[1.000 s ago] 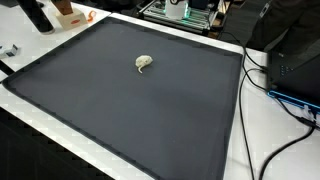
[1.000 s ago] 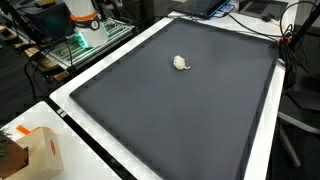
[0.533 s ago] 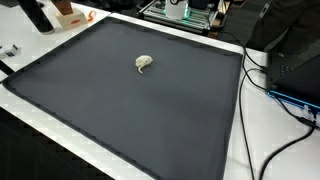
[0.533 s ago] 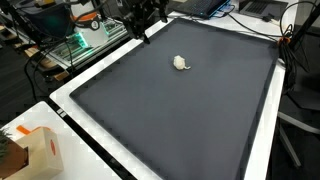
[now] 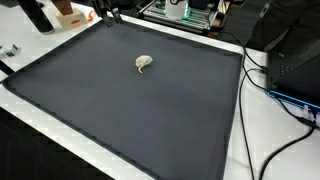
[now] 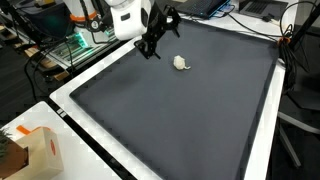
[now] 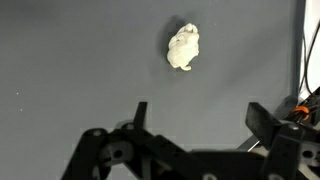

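The gripper (image 6: 153, 48) hangs over the mat (image 6: 200, 120), spread wide and empty. The white lump (image 7: 183, 48) lies near it, untouched; nothing looks done yet.

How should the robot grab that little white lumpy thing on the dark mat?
Best from straight above, I think. The white lump lies low and alone on the flat mat, so there is no edge to slide under. In the wrist view it looks longer than wide, so the open gripper should pinch across its narrow middle.
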Motion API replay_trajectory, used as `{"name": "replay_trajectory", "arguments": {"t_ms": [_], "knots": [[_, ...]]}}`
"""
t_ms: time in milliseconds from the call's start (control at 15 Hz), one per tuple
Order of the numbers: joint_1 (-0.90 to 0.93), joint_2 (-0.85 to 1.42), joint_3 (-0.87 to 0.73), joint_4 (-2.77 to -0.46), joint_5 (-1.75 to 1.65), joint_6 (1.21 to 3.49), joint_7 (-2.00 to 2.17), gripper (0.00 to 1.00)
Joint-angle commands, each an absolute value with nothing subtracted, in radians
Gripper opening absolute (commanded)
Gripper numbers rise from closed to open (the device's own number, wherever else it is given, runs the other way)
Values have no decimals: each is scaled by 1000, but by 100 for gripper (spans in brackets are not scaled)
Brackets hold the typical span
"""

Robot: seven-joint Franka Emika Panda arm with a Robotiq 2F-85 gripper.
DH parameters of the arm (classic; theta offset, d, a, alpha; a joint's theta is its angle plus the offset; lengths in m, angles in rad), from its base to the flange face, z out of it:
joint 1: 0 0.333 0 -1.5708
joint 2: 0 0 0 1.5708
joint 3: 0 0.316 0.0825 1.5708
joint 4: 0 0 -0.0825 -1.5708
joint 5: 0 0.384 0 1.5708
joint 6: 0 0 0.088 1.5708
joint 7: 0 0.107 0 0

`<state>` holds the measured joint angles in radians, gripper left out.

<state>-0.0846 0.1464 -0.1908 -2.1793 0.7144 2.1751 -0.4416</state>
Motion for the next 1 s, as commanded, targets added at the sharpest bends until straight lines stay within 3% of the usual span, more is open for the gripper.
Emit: {"name": "replay_trajectory", "arguments": {"t_ms": [0,933], "knots": [[-147,229,-157,-2131,771,2105,-405,100],[-176,408,-139,-2076,779,2094,-13,100]]}}
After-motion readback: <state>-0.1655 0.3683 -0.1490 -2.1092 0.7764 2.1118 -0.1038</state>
